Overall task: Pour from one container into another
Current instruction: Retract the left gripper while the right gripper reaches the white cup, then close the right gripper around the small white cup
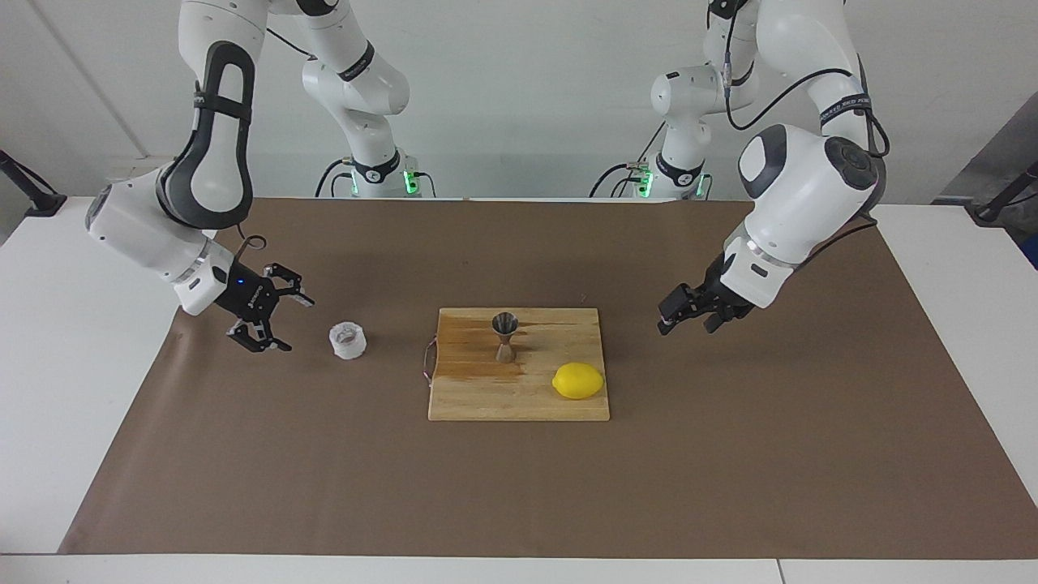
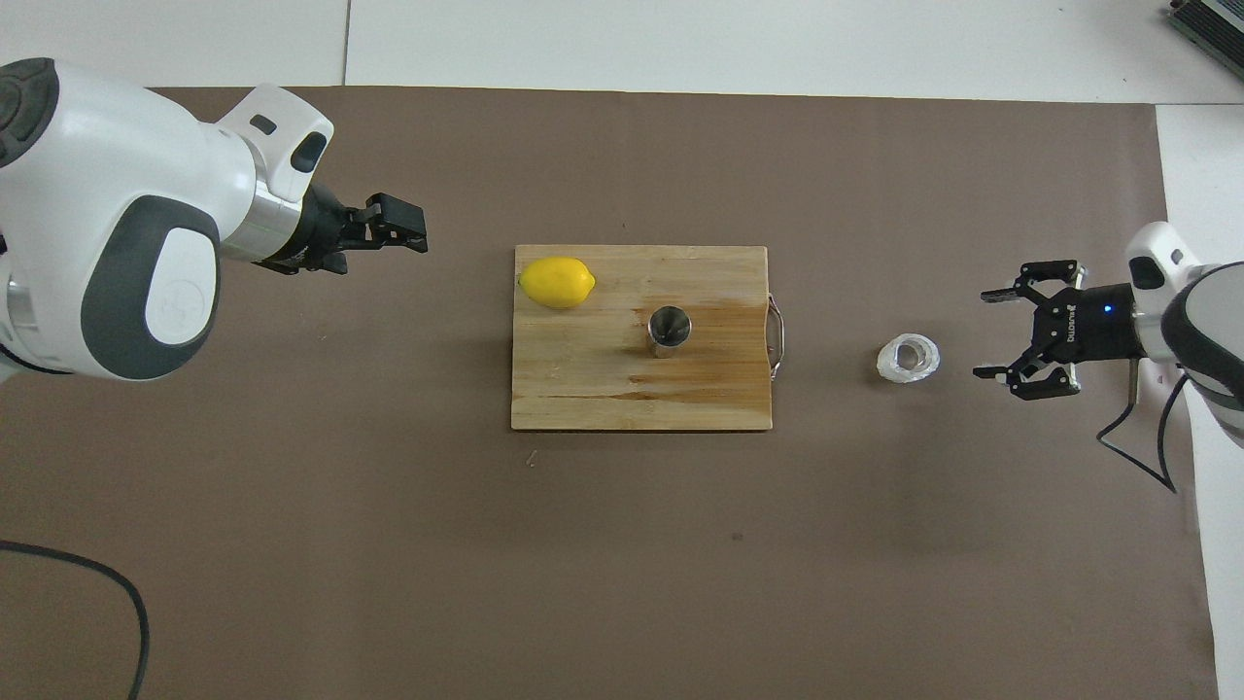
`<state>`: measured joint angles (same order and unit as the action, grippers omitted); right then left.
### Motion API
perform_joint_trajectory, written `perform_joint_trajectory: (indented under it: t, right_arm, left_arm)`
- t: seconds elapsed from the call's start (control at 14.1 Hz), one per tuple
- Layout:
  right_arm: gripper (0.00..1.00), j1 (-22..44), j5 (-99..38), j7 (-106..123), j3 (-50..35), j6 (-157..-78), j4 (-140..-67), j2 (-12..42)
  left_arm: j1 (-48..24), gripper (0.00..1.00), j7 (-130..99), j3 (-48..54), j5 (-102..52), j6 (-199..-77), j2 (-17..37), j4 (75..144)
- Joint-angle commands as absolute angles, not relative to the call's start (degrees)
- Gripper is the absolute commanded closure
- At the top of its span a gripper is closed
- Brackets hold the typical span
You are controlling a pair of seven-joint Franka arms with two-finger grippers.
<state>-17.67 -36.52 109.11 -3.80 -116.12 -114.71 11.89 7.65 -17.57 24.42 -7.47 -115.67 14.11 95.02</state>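
Observation:
The small whitish plastic cup (image 1: 347, 341) (image 2: 908, 358) stands on the brown mat, between the board and the right arm's end of the table. The steel hourglass jigger (image 1: 505, 337) (image 2: 670, 331) stands upright on the wooden cutting board (image 1: 519, 401) (image 2: 603, 394). My right gripper (image 1: 296, 324) (image 2: 984, 332) hangs low over the mat, open, its fingers pointing at the cup with a short gap to it. My left gripper (image 1: 685, 323) (image 2: 403, 226) is open and empty over the mat off the board's edge, toward the left arm's end.
A yellow lemon (image 1: 578, 380) (image 2: 557, 282) lies on the board's corner farthest from the robots, toward the left arm's end. A metal handle (image 2: 777, 335) sticks out of the board's edge facing the cup. The brown mat (image 1: 519, 487) covers most of the table.

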Motion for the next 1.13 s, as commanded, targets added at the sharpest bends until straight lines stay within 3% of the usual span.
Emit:
perform_joint_trajectory:
  t: [0.0,0.21,0.71,1.06]
  right_arm:
    - [0.00,-18.72,-40.85,114.77,-3.96,-116.64,-117.77,11.42]
    - [0.00,-19.16,-50.68,124.95,-3.96,-116.10,-117.69,18.35]
    - [0.00,-18.63,-52.90,131.48,-4.22,-113.82,-118.39,19.69]
    - [0.00,-16.96,-56.25,133.07,-4.31,-114.35,-118.30,21.53]
  left_arm:
    - [7.91,0.00,-14.07,23.56,-3.61,-114.79,10.73,96.06]
    - [4.06,0.00,-13.97,17.60,-3.25,-111.55,6.87,95.98]
    - [-4.12,0.00,-6.87,2.92,-2.81,-103.19,0.71,95.54]
    - [-3.34,0.00,-2.44,2.90,-2.81,-102.31,0.44,95.98]
